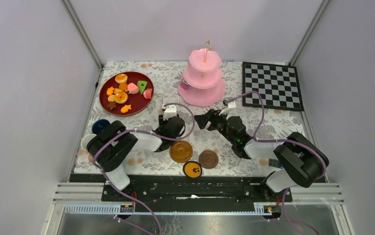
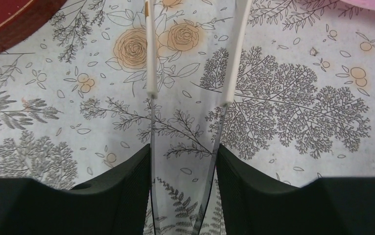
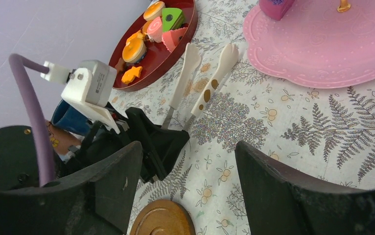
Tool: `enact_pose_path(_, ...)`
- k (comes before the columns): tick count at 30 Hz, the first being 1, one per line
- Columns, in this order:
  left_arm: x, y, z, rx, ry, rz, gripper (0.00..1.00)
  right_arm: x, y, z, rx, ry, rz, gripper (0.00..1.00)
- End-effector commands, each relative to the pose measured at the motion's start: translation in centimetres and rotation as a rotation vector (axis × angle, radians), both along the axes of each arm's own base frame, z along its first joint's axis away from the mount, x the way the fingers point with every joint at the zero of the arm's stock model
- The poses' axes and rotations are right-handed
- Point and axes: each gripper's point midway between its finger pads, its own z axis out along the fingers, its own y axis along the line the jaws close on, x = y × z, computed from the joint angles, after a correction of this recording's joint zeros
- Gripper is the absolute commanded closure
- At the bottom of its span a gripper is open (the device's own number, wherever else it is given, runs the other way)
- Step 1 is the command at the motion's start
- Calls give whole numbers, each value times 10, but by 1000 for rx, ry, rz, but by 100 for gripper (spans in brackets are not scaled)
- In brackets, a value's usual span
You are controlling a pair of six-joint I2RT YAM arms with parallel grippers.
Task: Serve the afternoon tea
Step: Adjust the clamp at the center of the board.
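My left gripper [image 2: 184, 161] is shut on a pair of clear tongs [image 2: 149, 73] with white tips, both arms pressed by the jaws; the tips hover over bare floral cloth. From the right wrist the tongs [image 3: 215, 78] point toward the pink cake stand [image 3: 322, 49]. The stand [image 1: 203, 81] has a purple pastry [image 1: 184, 84] on its bottom tier. A dark red plate [image 1: 139, 104] at back left holds several pastries [image 1: 121, 78]. My right gripper [image 1: 202, 119] is open and holds nothing, well above bare cloth.
Three round saucers [image 1: 181, 151] [image 1: 208, 159] [image 1: 193, 169] lie near the front edge. A dark-blue cup [image 1: 99, 126] and a white cup [image 1: 86, 142] sit at the left edge behind my left arm. The chessboard [image 1: 272, 85] lies at back right.
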Motion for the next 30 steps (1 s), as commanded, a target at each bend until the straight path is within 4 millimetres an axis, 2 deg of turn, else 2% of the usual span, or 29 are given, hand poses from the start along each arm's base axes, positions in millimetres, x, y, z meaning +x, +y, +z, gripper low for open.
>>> enact_pose_path(1,-3,4,25,-5,68,-6,49,5,-5,22,26,-76,-29,24)
enact_pose_path(9,-5,12,90,-56,96,-52,49,4,-9,25,28,-86,-43,23)
enact_pose_path(18,-5,48,161,-100,109,-58,49,4,-9,25,30,-86,-42,23)
enact_pose_path(22,-7,68,180,-115,163,-64,48,3,-8,26,33,-86,-37,23)
enact_pose_path(25,-8,92,190,-101,203,-37,48,3,-8,26,35,-85,-35,23)
enact_pose_path(30,4,132,199,-108,243,1,48,2,-6,26,39,-84,-25,22)
